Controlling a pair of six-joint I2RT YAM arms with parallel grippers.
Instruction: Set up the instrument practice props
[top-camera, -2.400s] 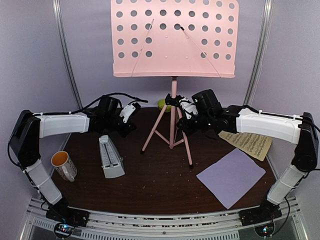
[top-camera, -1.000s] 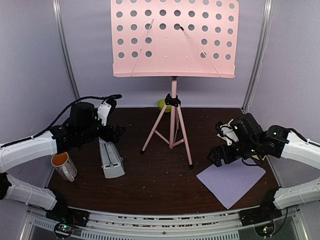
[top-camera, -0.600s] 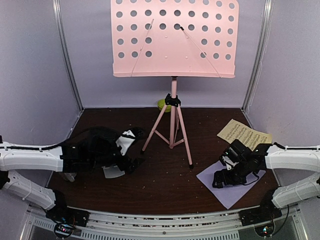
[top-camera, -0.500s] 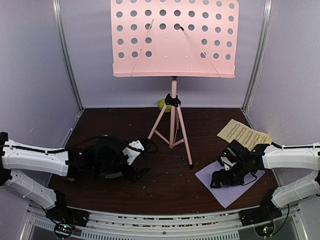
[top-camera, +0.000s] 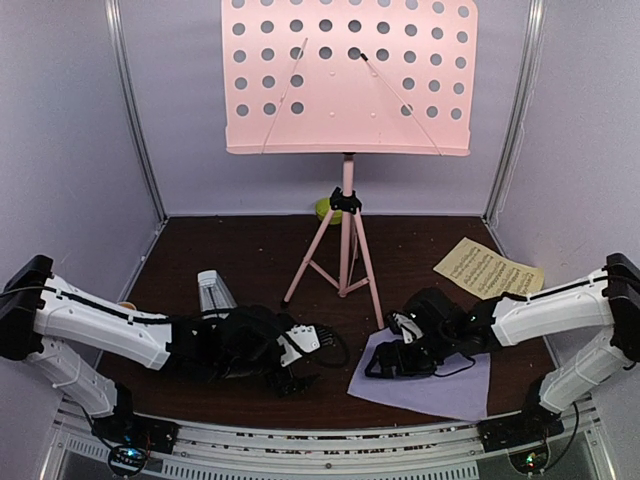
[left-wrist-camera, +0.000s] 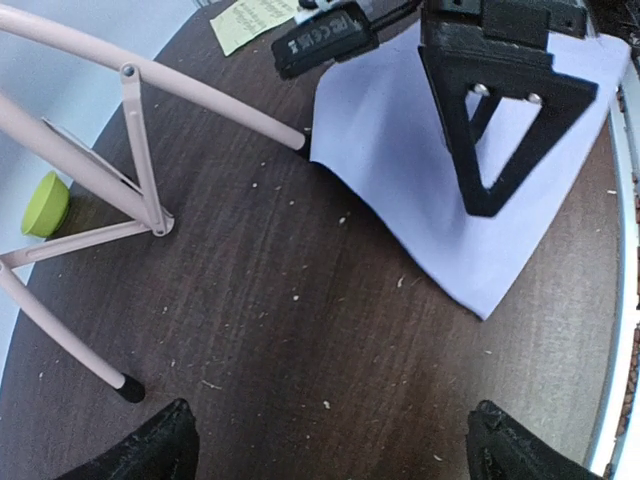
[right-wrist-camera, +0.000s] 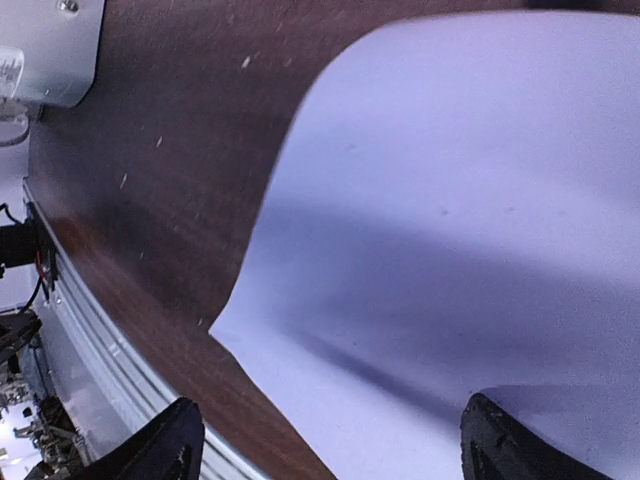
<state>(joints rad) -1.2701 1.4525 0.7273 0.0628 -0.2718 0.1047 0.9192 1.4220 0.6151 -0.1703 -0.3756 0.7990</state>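
Lavender page (top-camera: 450, 395) beneath low right fingers (right-wrist-camera: 170, 450), wide apart; left fingers (left-wrist-camera: 150, 455) likewise wide, low over table (top-camera: 420, 250).

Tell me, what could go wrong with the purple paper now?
The lavender page looks wavy under the right gripper, so it might crease if pushed. Its corner lies by the music stand's leg and could snag there. The left gripper is close by, so the two could bump.

Both arms lie low, left pincer (left-wrist-camera: 335, 447) and right pincer (right-wrist-camera: 330, 437) gaping.
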